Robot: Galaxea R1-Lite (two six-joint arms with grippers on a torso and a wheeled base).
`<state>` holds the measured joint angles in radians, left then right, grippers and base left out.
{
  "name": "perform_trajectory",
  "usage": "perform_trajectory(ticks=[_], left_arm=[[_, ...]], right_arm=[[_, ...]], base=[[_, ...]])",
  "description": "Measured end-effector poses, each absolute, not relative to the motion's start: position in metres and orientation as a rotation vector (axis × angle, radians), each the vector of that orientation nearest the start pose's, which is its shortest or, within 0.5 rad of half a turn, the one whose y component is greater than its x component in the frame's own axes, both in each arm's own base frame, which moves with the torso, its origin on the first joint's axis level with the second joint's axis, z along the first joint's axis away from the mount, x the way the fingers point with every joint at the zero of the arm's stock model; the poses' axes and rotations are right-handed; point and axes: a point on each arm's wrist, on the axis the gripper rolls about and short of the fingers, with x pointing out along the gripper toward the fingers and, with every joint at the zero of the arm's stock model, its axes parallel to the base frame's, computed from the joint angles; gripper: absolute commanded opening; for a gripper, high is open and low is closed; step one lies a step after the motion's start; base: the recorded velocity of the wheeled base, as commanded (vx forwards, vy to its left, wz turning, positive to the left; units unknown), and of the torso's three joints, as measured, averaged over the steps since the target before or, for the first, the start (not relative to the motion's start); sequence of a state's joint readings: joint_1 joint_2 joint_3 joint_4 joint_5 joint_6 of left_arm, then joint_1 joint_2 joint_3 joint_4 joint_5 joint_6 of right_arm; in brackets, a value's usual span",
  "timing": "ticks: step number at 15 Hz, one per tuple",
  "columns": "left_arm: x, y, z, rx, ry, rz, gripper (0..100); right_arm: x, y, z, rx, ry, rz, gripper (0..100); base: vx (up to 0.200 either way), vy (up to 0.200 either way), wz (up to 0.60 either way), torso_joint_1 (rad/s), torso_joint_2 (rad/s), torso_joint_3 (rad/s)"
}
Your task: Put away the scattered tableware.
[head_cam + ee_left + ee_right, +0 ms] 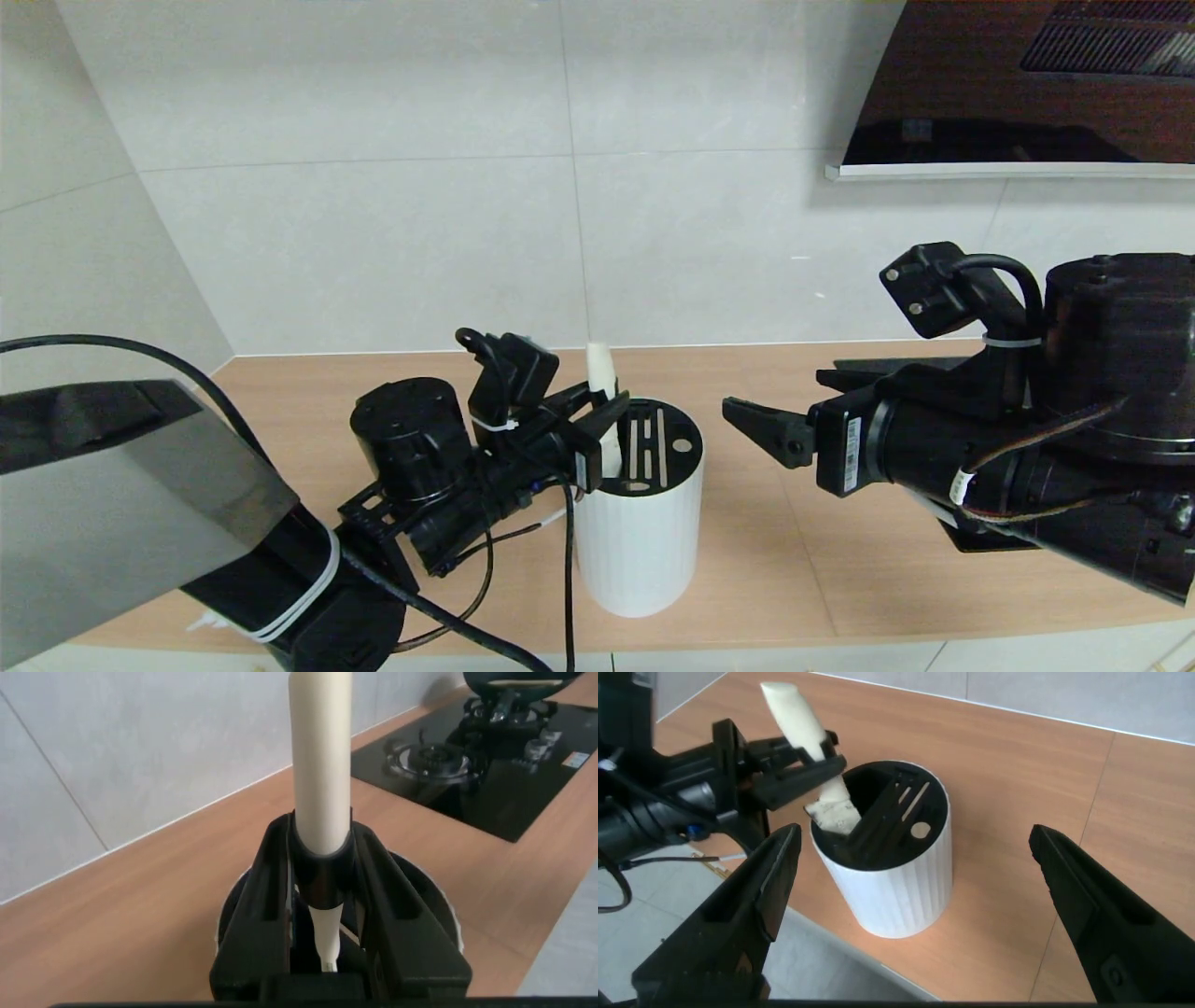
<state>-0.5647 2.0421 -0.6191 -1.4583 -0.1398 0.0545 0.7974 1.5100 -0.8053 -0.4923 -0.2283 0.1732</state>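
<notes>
While the right end effector [773,390] gapes, the left end effector [318,847] clamps a cream utensil [320,756]

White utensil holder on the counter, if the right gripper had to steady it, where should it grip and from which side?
Probably the ribbed wall of the holder at mid-height, approached level from the robot's right, where the open right gripper is. It stands upright and round; the left gripper, shut on the cream-handled utensil, crowds its left rim.
</notes>
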Motion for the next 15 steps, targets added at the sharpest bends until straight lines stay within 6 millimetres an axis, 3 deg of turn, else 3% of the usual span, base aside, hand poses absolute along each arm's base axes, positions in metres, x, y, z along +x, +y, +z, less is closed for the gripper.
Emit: perform_trajectory(ticks=[2,3,11,15], left_arm=[[0.285,-0.184,0.108,0.046,-0.049,-0.695,0],[0.285,-0.185,0.107,0.047,-0.048,-0.691,100],[0.283,-0.186,0.111,0.041,-0.062,-0.69,100],[0.277,-0.181,0.141,-0.01,-0.172,-0.663,100]], right_arm=[[0.188,0.185,0.222,0.063,0.236,0.548,100],[0.188,0.185,0.222,0.062,0.236,0.548,100],[0.188,0.185,0.222,0.062,0.237,0.548,100],[0.186,0.176,0.225,0.066,0.214,0.472,100]], base=[[0.0,0.0,0.0,0.0,0.0,0.0],[0.0,0.0,0.0,0.0,0.0,0.0],[0.0,0.0,0.0,0.0,0.0,0.0],[0.0,0.0,0.0,0.0,0.0,0.0]])
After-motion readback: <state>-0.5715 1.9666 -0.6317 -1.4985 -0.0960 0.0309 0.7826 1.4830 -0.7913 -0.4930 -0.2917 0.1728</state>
